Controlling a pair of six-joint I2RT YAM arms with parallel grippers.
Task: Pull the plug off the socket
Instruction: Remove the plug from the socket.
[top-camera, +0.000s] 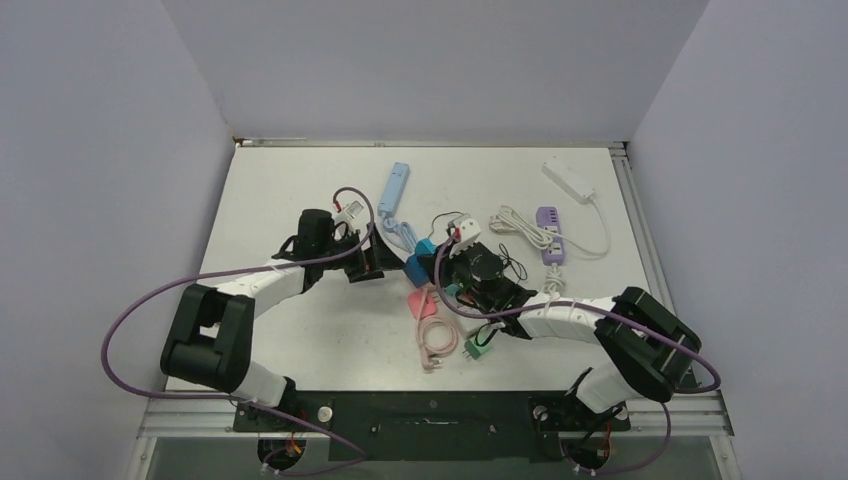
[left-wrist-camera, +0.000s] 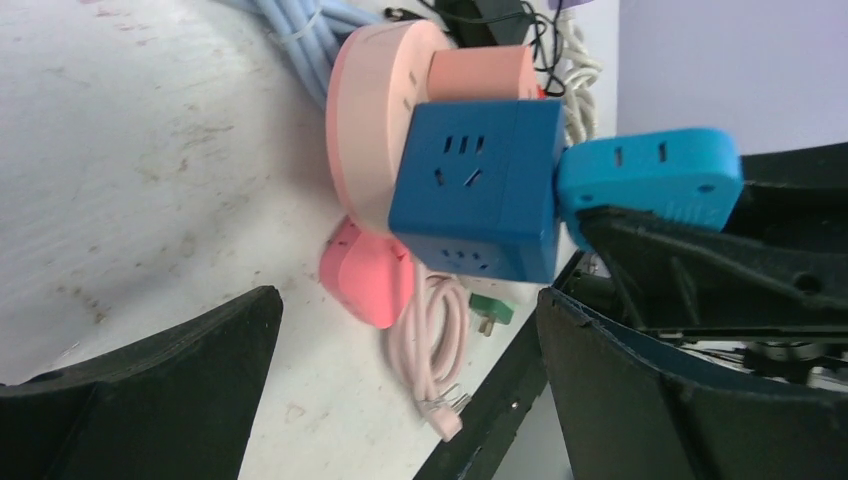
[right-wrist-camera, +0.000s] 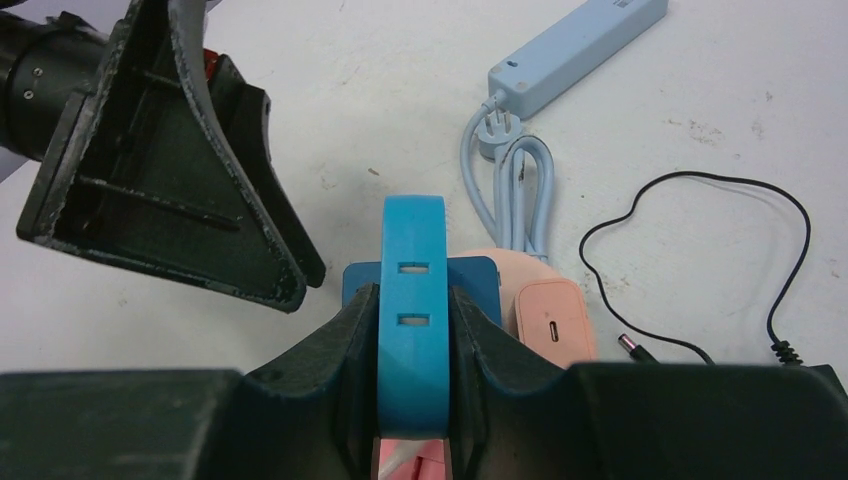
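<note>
Over the white table (top-camera: 300, 180), plug (right-wrist-camera: 413, 240) is pinched by right gripper (right-wrist-camera: 413, 300) (left gripper (left-wrist-camera: 408, 300) spread), so unbraced socket (left-wrist-camera: 475, 190) could be dragged.

At the table's (top-camera: 290, 190) centre the cube socket (left-wrist-camera: 475, 190) touches the round socket (left-wrist-camera: 365, 120), with the flat plug (right-wrist-camera: 413, 240) on its right side, a long power strip (top-camera: 394, 188) farther back and a coiled cable (top-camera: 436, 338) nearer.

A pale blue power strip (top-camera: 395, 187), purple strip (top-camera: 551, 235) and white strip (top-camera: 568, 178) lie apart.
</note>
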